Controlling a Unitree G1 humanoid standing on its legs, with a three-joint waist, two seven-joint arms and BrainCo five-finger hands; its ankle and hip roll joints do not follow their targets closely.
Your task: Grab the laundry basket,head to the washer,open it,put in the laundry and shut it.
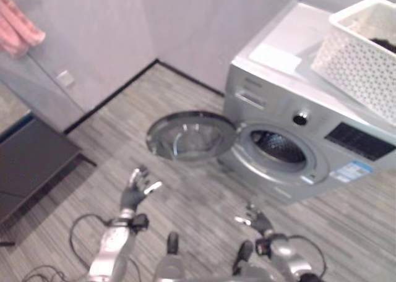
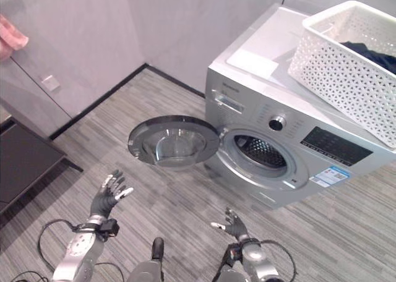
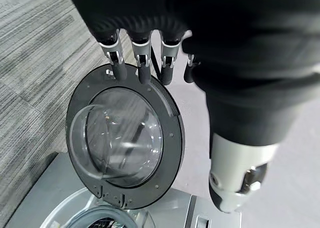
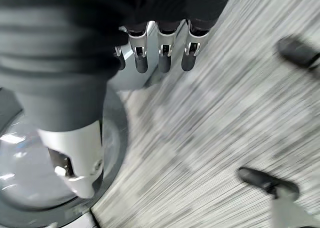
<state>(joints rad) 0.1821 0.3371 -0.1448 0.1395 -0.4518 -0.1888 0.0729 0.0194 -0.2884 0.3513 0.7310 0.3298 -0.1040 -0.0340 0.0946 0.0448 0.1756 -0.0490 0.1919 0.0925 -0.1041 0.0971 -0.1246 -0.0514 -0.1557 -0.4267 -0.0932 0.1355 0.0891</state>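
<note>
A silver front-loading washer (image 2: 297, 152) stands against the wall with its round glass door (image 2: 173, 141) swung wide open to the left, showing the drum opening (image 2: 260, 152). On its top sits a white perforated laundry basket (image 2: 346, 72) with dark laundry (image 2: 371, 54) inside. My left hand (image 2: 108, 196) is raised low in front of the door, fingers spread and holding nothing. My right hand (image 2: 232, 224) hangs low in front of the washer, fingers relaxed and holding nothing. In the left wrist view the door (image 3: 125, 143) lies just past my straight fingers (image 3: 142, 63).
A dark low bench (image 1: 28, 164) stands at the left by the wall. A pink cloth (image 1: 18, 25) hangs at the upper left. Grey striped floor (image 1: 185, 189) spreads in front of the washer. A white sheet (image 2: 253, 62) lies on the washer top.
</note>
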